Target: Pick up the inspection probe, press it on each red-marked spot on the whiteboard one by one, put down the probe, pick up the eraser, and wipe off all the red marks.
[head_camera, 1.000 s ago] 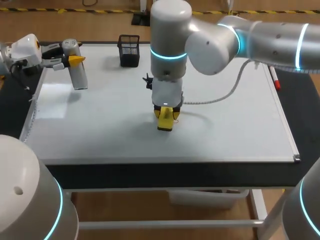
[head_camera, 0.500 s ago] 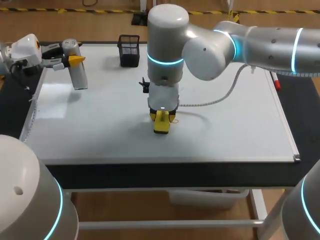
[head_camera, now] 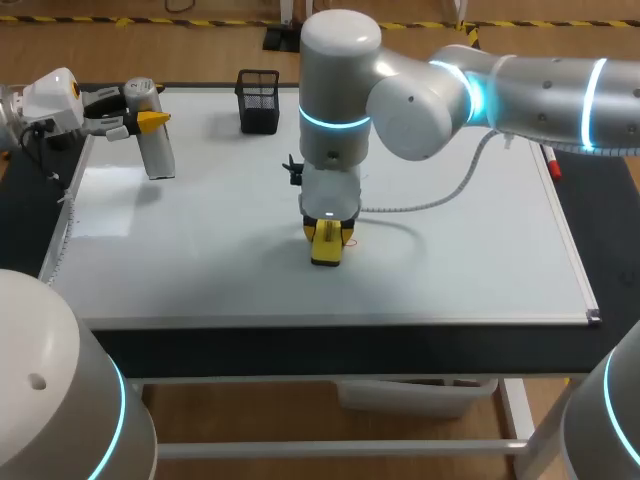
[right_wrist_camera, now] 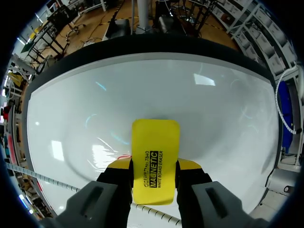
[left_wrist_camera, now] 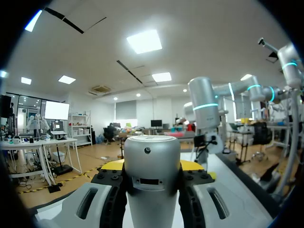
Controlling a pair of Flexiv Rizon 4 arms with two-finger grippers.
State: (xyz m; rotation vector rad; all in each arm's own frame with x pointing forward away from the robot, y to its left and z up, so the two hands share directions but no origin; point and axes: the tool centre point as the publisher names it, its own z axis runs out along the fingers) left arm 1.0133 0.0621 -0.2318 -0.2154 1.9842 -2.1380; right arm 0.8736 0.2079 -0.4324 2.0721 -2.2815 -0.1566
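My right arm reaches in to the middle of the whiteboard (head_camera: 460, 260). Its gripper (head_camera: 327, 238) is shut on the yellow eraser (head_camera: 327, 246), which is pressed flat on the board. In the right wrist view the eraser (right_wrist_camera: 155, 159) sits between the fingers, and a thin red mark (right_wrist_camera: 124, 156) shows on the whiteboard (right_wrist_camera: 213, 109) beside it. Over the board's far left corner, my left gripper (head_camera: 143, 120) is shut on the silver inspection probe (head_camera: 157, 148). The left wrist view shows the probe (left_wrist_camera: 152, 175) clamped between the yellow-tipped fingers (left_wrist_camera: 112, 166).
A black mesh pen cup (head_camera: 258, 100) stands at the back of the board, left of my right arm. A red marker (head_camera: 550, 160) lies along the board's right edge. A grey cable (head_camera: 440, 195) trails from the right wrist.
My right gripper slid the eraser a little to the left, then back slightly to the right. The left arm and the probe stayed still.
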